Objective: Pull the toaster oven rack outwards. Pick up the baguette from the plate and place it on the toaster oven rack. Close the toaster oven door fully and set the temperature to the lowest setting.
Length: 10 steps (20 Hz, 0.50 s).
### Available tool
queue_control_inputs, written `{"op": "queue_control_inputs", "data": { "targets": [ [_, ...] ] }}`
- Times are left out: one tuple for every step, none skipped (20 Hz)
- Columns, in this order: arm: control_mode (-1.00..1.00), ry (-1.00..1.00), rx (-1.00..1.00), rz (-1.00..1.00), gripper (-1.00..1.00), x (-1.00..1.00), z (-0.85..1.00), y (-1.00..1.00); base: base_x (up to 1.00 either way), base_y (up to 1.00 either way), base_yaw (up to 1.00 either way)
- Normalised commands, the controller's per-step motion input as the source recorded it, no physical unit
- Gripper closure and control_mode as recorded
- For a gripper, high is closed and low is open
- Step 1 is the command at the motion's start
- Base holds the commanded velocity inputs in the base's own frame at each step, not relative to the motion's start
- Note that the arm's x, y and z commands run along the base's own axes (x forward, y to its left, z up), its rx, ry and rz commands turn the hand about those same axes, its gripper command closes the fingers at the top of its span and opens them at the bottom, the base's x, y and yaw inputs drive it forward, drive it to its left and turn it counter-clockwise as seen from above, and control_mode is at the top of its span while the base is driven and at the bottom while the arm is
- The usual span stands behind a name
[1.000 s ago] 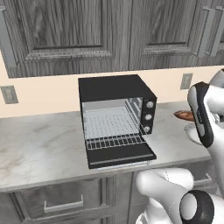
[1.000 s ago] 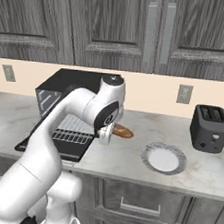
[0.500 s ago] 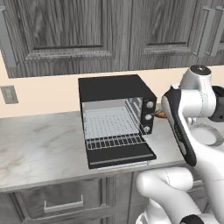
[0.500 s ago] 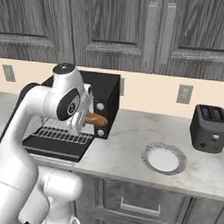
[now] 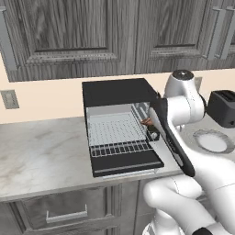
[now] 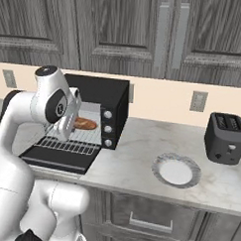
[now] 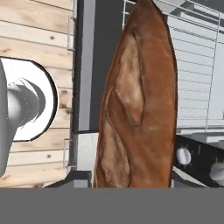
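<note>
Baguette carried at the open oven

The large black box toaster oven [image 6: 100, 109] has its flat black door [image 5: 126, 164] folded down and its silver wire rack [image 5: 117, 137] pulled out. The two-finger gripper [image 6: 75, 124] grasps the slender orange-brown baguette [image 6: 85, 124] above the rack. The round white plate [image 6: 176, 170] sits bare on the counter, well right.

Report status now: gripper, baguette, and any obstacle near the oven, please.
Gripper shut on baguette, over pulled-out toaster oven rack. Toaster oven door open. Nothing in the way.
</note>
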Motion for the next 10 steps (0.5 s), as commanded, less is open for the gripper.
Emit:
{"op": "queue_control_inputs", "data": {
  "targets": [
    [-1.0, 0.09, 0.0, 0.0, 1.0, 0.24, 0.0, 0.39, 0.0, 0.0, 0.0],
    [-1.0, 0.11, 0.0, 0.0, 1.0, 0.29, 0.0, 0.4, 0.0, 0.0, 0.0],
    [-1.0, 0.13, 0.0, 0.0, 1.0, 0.29, -0.04, 0.42, 0.0, 0.0, 0.0],
    [-1.0, 0.15, 0.0, 0.0, 1.0, 0.26, -0.11, 0.45, 0.0, 0.0, 0.0],
    [-1.0, 0.13, 0.0, 0.0, 1.0, 0.21, -0.16, 0.48, 0.0, 0.0, 0.0],
    [-1.0, 0.12, 0.0, 0.0, 1.0, 0.19, -0.19, 0.48, 0.0, 0.0, 0.0],
    [-1.0, 0.14, 0.0, 0.0, 1.0, 0.16, -0.26, 0.49, 0.0, 0.0, 0.0],
    [-1.0, 0.14, 0.0, 0.0, 1.0, 0.16, -0.3, 0.48, 0.0, 0.0, 0.0],
    [-1.0, 0.12, 0.0, 0.0, 1.0, 0.15, -0.34, 0.47, 0.0, 0.0, 0.0],
    [-1.0, 0.09, 0.0, 0.0, 1.0, 0.14, -0.31, 0.41, 0.0, 0.0, 0.0]
  ]
}}
